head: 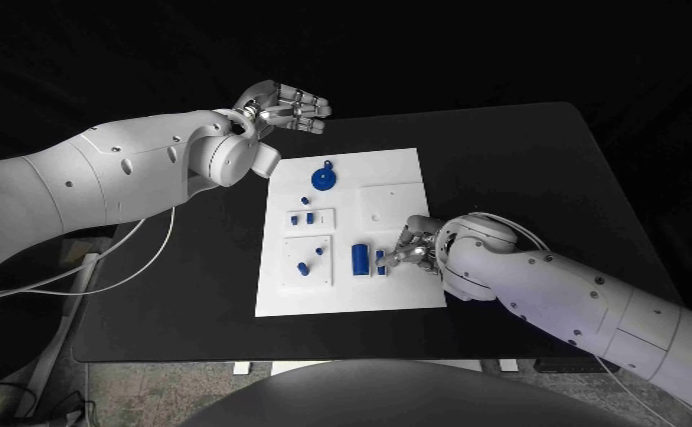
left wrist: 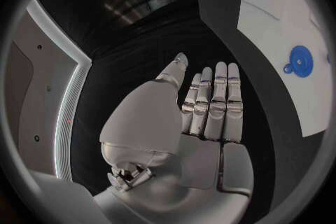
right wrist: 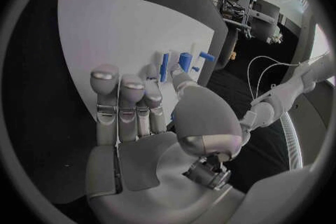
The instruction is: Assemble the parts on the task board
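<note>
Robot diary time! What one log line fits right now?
left hand: open, raised beyond white task board | right hand: fingers at small blue parts near board's front edge, grip unclear | round blue disc: lying on board

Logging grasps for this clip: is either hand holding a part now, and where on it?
Left hand holds nothing, fingers straight. Right hand has its fingers at a small blue part on the task board; a hold cannot be told.

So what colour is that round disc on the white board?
Blue disc; the left wrist view shows it best.
</note>
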You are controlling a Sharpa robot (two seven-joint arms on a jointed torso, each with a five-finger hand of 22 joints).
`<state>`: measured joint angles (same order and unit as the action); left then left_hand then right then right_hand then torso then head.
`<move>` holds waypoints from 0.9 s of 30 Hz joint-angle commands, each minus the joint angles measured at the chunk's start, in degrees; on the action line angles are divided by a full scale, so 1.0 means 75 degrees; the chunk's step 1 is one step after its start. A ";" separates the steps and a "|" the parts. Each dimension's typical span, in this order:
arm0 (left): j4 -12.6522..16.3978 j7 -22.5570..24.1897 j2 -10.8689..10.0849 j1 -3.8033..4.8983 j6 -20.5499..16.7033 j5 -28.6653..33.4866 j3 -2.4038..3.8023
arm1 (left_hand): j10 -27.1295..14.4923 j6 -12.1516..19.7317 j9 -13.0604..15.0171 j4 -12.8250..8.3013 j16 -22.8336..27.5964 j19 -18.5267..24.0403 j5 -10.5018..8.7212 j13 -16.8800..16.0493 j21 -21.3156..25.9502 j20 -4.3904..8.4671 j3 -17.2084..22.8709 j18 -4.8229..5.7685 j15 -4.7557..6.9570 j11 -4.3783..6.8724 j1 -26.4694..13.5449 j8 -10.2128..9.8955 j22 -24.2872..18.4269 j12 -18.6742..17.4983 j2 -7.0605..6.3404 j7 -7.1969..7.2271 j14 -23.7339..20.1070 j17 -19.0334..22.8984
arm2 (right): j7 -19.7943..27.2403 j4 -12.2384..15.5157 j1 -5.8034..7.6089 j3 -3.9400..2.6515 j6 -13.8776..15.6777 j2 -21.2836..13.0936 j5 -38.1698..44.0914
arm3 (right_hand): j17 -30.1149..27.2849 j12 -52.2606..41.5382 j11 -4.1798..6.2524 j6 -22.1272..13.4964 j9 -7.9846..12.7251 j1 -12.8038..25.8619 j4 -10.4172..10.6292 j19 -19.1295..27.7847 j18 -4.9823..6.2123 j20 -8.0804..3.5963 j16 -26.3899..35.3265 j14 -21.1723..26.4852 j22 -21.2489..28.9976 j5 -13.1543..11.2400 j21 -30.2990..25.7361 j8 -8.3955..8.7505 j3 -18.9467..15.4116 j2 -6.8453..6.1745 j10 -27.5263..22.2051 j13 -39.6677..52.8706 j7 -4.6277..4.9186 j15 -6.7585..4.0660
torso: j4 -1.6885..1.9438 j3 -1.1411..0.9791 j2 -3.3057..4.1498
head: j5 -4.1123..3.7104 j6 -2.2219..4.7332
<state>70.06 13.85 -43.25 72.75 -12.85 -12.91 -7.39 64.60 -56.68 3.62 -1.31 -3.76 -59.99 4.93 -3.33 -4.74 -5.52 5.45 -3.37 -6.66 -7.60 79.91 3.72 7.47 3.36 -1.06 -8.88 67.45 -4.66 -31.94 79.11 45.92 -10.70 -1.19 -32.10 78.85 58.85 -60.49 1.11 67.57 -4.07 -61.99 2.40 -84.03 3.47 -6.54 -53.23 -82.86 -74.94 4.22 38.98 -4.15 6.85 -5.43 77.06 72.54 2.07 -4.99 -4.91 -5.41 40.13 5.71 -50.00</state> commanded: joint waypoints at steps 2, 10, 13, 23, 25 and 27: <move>-0.0057 0.0179 0.0022 0.0010 0.0029 0.0014 0.0006 | -0.0041 0.0009 -0.0005 0.0011 0.0006 0.0052 0.0042 -0.0004 0.0013 -0.0026 -0.0056 0.0102 0.0013 0.0024 -0.0021 -0.0009 -0.0021 0.0024 -0.0059 0.0011 -0.0035 -0.0013 | 0.1081 0.0018 0.0015 0.0004 0.0697 -0.0265 -0.1312 | -0.0115 0.0117 -0.0054 -0.0638 0.0008 -0.0190 0.0348 -0.0352 0.0183 0.0110 0.0157 0.0074 -0.0096 0.0060 -0.0458 0.0062 -0.0330 -0.0090 -0.0150 -0.0110 0.0363 0.0069 | -0.0038 0.0015 -0.0026 | -0.0037 0.0099; -0.0365 0.0402 0.0142 0.0006 0.0016 0.0260 0.0006 | 0.0008 -0.0087 -0.0002 -0.0003 0.0008 0.0112 0.0049 -0.0002 0.0043 -0.0026 -0.0056 0.0150 0.0015 0.0044 -0.0042 0.0003 -0.0056 0.0021 -0.0038 0.0039 -0.0038 -0.0008 | 0.2406 0.0179 0.0362 -0.0106 0.1199 -0.0820 -0.2526 | -0.0159 0.0107 -0.0075 -0.0754 0.0009 -0.0233 0.0135 -0.0362 0.0258 0.0138 0.0211 0.0091 -0.0129 0.0098 -0.0668 0.0056 -0.1135 0.0212 -0.0201 -0.0219 0.0400 0.0093 | -0.0181 0.0056 -0.0173 | 0.0009 0.0439; -0.0495 0.0477 0.0206 0.0003 0.0002 0.0359 0.0006 | 0.0028 -0.0136 -0.0003 -0.0013 0.0006 0.0111 0.0050 -0.0002 0.0039 -0.0017 -0.0043 0.0158 0.0024 0.0053 -0.0046 -0.0002 -0.0063 0.0021 -0.0021 0.0055 -0.0021 -0.0007 | 0.2874 0.0176 0.0497 -0.0133 0.1398 -0.0943 -0.2859 | -0.0418 0.0331 -0.0068 -0.0702 0.0006 -0.0242 -0.0027 -0.0319 0.0282 0.0150 0.0546 0.0168 0.0072 0.0128 -0.1244 0.0069 -0.1321 0.0385 -0.0302 -0.0383 0.0392 0.0099 | -0.0222 0.0076 -0.0225 | 0.0033 0.0558; -0.1153 0.0900 0.0547 -0.0004 -0.0060 0.1239 0.0009 | -0.0014 -0.0278 -0.0004 -0.0059 0.0022 0.0127 0.0070 0.0001 0.0033 -0.0010 0.0083 0.0170 0.0070 0.0147 -0.0037 -0.0006 -0.0088 0.0009 0.0106 0.0221 -0.0099 0.0046 | 0.5096 -0.1418 0.1274 -0.0280 0.1774 -0.0716 -0.4976 | -0.2894 0.3901 -0.0335 -0.0746 0.0023 -0.0664 -0.1149 0.0375 0.0215 0.0566 0.4104 0.0657 0.4610 0.0486 -0.4719 0.0078 -0.1829 0.1162 -0.1332 -0.5005 0.0483 0.0458 | -0.0386 0.0216 -0.0557 | 0.0162 0.1095; -0.1251 0.0976 0.0595 -0.0004 -0.0033 0.1408 0.0011 | -0.0043 -0.0284 -0.0005 -0.0071 0.0021 0.0139 0.0074 0.0002 0.0036 -0.0015 0.0109 0.0168 0.0093 0.0171 -0.0039 -0.0009 -0.0094 0.0006 0.0119 0.0254 -0.0109 0.0053 | 0.5334 -0.1809 0.1341 -0.0348 0.1710 -0.0597 -0.5180 | -0.3465 0.4795 -0.0490 -0.0782 0.0028 -0.0738 -0.1200 0.1162 0.0169 0.0780 0.4873 0.1048 0.5479 0.0486 -0.4529 0.0070 -0.1758 0.1309 -0.1570 -0.5974 0.0576 0.0705 | -0.0397 0.0227 -0.0599 | 0.0179 0.1193; -0.1373 0.1063 0.0659 -0.0005 0.0022 0.1590 0.0013 | -0.0097 -0.0265 -0.0006 -0.0078 0.0025 0.0151 0.0072 0.0002 0.0037 -0.0026 0.0124 0.0162 0.0102 0.0185 -0.0061 -0.0010 -0.0102 0.0002 0.0120 0.0276 -0.0126 0.0060 | 0.5578 -0.2239 0.1395 -0.0453 0.1608 -0.0461 -0.5425 | -0.4118 0.5768 -0.0694 -0.0905 0.0049 -0.0800 -0.1282 0.1774 0.0160 0.1029 0.5614 0.1378 0.6274 0.0471 -0.4704 0.0076 -0.1706 0.1351 -0.1702 -0.7056 0.0674 0.0956 | -0.0403 0.0227 -0.0623 | 0.0212 0.1332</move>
<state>60.24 18.68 -38.64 72.68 -13.04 -5.59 -7.34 64.09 -58.76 3.62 -1.95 -3.76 -59.36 5.15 -3.33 -4.74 -5.71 6.09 -2.61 -5.97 -6.26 79.60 3.72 6.76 3.36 -0.74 -7.24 66.76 -4.24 2.06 63.91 56.20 -13.93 10.92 -35.96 45.03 29.14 -19.11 -3.64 60.99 -3.83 -68.00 -6.97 -72.06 5.26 0.68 -12.57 -73.40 -29.42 7.66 4.07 -3.48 -5.92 4.38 64.73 21.60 6.83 1.78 -7.69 -3.88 36.11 7.00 -41.26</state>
